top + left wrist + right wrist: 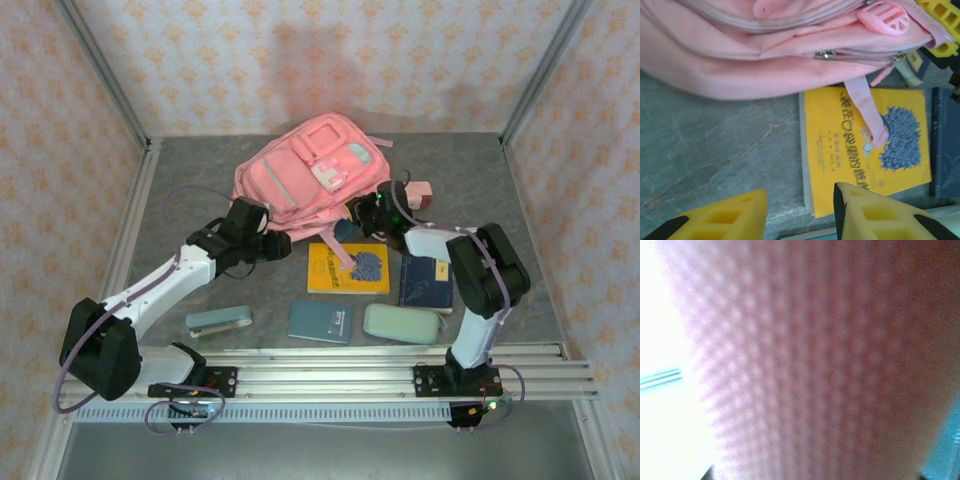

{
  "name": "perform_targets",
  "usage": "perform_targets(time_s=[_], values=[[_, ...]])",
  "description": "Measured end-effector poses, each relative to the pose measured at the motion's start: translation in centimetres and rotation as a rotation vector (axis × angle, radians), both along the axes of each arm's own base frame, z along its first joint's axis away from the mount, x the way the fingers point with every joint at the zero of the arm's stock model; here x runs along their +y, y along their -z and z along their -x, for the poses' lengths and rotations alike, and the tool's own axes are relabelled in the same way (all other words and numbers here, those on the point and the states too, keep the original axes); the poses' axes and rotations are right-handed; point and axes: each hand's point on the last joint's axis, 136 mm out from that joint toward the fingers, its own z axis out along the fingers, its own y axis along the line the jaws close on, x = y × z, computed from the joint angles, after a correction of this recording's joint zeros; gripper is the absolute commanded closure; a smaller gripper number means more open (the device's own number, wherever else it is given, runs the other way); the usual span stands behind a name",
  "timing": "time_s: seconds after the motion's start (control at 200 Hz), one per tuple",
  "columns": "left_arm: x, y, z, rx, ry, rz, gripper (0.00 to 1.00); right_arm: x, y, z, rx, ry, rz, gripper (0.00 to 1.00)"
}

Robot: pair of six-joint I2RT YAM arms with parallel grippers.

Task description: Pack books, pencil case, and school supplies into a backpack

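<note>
The pink backpack (310,165) lies at the back middle of the table. My left gripper (275,246) hovers at its lower left edge, open and empty (800,200) over bare table beside the yellow book (348,268) (840,150). My right gripper (362,212) is at the backpack's lower right edge, shut on the pink fabric (815,365), which presses blurred against its camera and hides the fingers. A navy book (425,283), a teal notebook (320,322), the mint pencil case (402,323), the blue-grey stapler (218,321) and the pink sharpener (418,194) lie on the table.
A pink backpack strap (867,115) trails across the yellow book. Metal frame posts and patterned walls close in the table on three sides. A rail (340,360) runs along the near edge, just in front of the row of stapler, notebook and pencil case.
</note>
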Motion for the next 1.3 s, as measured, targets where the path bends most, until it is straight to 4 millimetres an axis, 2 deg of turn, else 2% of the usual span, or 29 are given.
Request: perform_targets(time_s=[0.17, 0.46, 0.786, 1.006, 1.296], values=[[-0.8, -0.7, -1.4, -0.003, 0.032, -0.012, 0.52, -0.1, -3.9, -0.1, -0.068, -0.041, -0.039, 0.97], [-1.3, -3.0, -3.5, -0.055, 0.029, 0.014, 0.51, 0.4, -7.0, 0.9, -0.106, -0.088, -0.094, 0.97], [-2.6, -2.2, -4.2, -0.035, 0.032, 0.081, 0.48, 0.7, -8.1, 0.8, -0.110, -0.087, -0.150, 0.98], [-2.1, -1.7, -4.4, -0.031, -0.004, 0.076, 0.47, 1.0, -9.3, 0.7, -0.124, -0.087, -0.204, 0.98], [-1.1, -2.5, -5.6, -0.069, -0.032, 0.067, 0.44, 1.5, -10.3, 0.9, -0.154, -0.116, -0.230, 0.97]])
